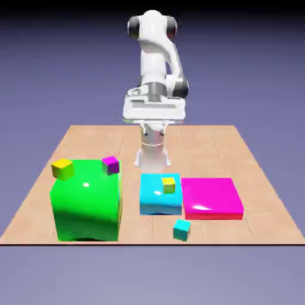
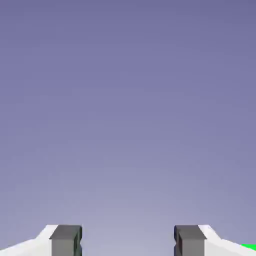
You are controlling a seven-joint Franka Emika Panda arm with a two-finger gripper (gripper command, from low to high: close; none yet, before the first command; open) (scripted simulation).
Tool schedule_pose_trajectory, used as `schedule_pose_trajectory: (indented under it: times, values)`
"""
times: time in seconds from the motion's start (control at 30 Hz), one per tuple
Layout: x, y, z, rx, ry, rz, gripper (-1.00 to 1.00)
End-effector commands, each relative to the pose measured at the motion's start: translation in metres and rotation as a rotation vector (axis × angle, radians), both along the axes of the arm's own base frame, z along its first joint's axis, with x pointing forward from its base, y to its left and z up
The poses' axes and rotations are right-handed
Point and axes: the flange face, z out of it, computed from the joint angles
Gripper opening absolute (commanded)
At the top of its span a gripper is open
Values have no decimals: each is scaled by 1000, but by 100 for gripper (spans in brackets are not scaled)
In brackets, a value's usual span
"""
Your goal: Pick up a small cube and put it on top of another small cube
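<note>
The small cube (image 1: pixel 181 229), tiny and teal, lies on the table near its front edge, just in front of the gap between the cyan block and the magenta slab. My gripper (image 1: pixel 155 112) hangs high above the far side of the table, well away from the small cube. In the hand view the gripper (image 2: pixel 127 245) is open: its two grey fingertips (image 2: pixel 66 241) stand wide apart, and between them only the blue-violet backdrop shows.
A big green block (image 1: pixel 86 202) at the exterior view's left carries a tiny yellow cube (image 1: pixel 62 168) and a tiny purple cube (image 1: pixel 111 165). A cyan block (image 1: pixel 156 199) bears another tiny yellow cube (image 1: pixel 169 184). A flat magenta slab (image 1: pixel 211 198) lies beside it on the wooden table (image 1: pixel 202 143).
</note>
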Motion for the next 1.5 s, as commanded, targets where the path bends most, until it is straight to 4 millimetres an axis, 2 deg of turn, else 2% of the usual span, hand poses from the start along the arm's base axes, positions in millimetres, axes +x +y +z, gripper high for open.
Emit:
schedule_pose_trajectory:
  times: [0.0,0.23,0.43,0.77,0.83,1.0,1.03,1.07,1.1,1.27,1.3,1.47]
  values:
    - [7,4,-8,2,31,-13,0]
    - [50,33,-76,25,241,-117,0]
    - [75,57,-143,55,404,-216,0]
    - [93,101,-250,137,627,-399,0]
    - [93,103,-254,142,635,-407,0]
    - [99,101,-321,143,634,-407,0]
    - [98,101,-324,142,635,-407,0]
    - [98,101,-324,142,635,-407,-100]
    - [98,101,-324,142,635,-407,-100]
    - [94,103,-256,143,634,-407,-100]
    - [90,111,-259,119,663,-375,-100]
    - [121,94,-267,59,683,-378,-100]
